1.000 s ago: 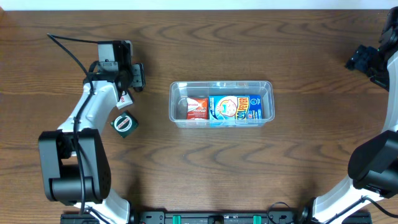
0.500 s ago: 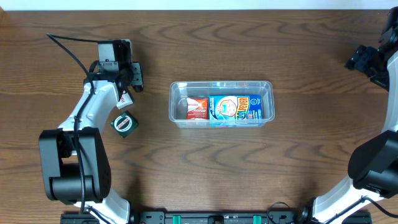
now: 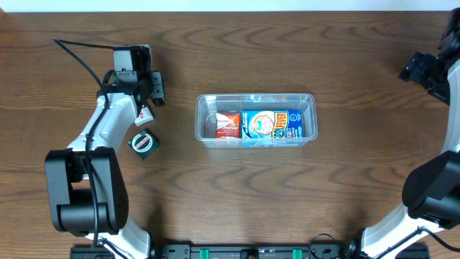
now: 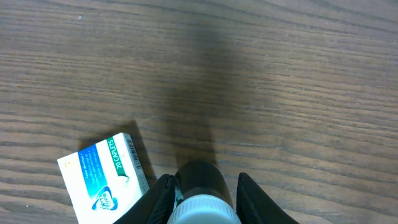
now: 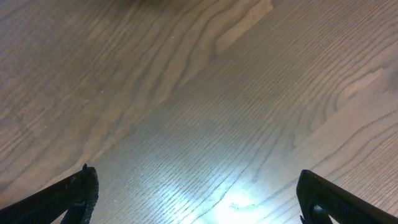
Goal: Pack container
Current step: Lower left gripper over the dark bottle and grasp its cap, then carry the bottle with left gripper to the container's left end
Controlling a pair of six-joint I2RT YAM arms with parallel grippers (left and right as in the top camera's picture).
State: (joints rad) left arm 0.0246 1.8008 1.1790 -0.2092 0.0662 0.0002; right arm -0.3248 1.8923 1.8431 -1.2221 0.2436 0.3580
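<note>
The clear plastic container (image 3: 256,96) sits at the table's middle. It holds a red box (image 3: 228,124) and a blue box (image 3: 271,124). My left gripper (image 4: 204,198) is far left of it (image 3: 146,104). Its fingers are closed around a brown bottle (image 4: 199,177) with a white cap, standing on the wood. A white and green caplet box (image 4: 102,180) lies on the table just beside it, and shows in the overhead view (image 3: 144,142). My right gripper (image 5: 199,199) is wide open and empty over bare wood at the far right edge (image 3: 424,68).
The brown wooden table (image 3: 237,194) carries the container, the caplet box and a dark green box with a white oval. A black cable (image 3: 79,54) trails from the left arm at the back left. The arm bases stand at the front corners.
The left gripper has shifted very slightly; nothing else has moved.
</note>
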